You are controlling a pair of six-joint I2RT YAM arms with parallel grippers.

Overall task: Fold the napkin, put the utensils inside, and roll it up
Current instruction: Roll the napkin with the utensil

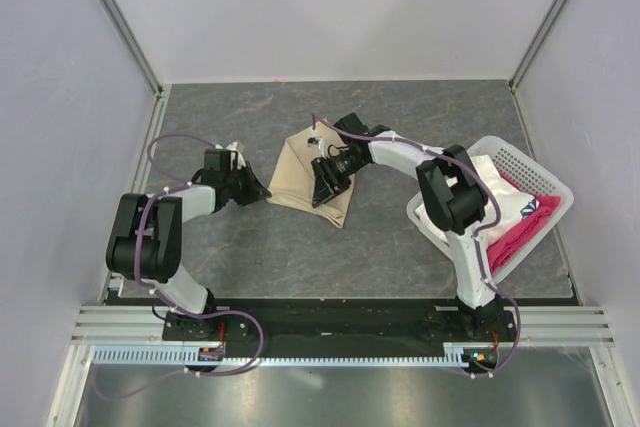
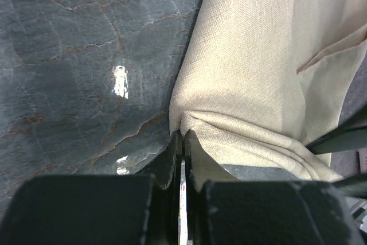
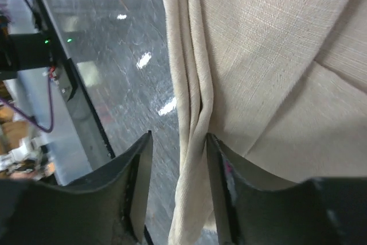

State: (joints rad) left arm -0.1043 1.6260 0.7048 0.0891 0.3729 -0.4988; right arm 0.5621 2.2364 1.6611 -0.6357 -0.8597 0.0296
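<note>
The basket (image 1: 541,169) held a white cloth (image 1: 500,197) and a pink cloth (image 1: 526,227). The left gripper (image 2: 182,142) pinched a corner of the napkin (image 2: 252,55); the right gripper (image 3: 179,143) stood open astride its edge.

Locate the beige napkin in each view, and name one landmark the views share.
Top external: napkin at mid-table.
Left wrist: right half, bunched edge pinched in left claw.
Right wrist: right side, bunched fold inside the open right claw.
Shared landmark: grey marbled table.
</note>
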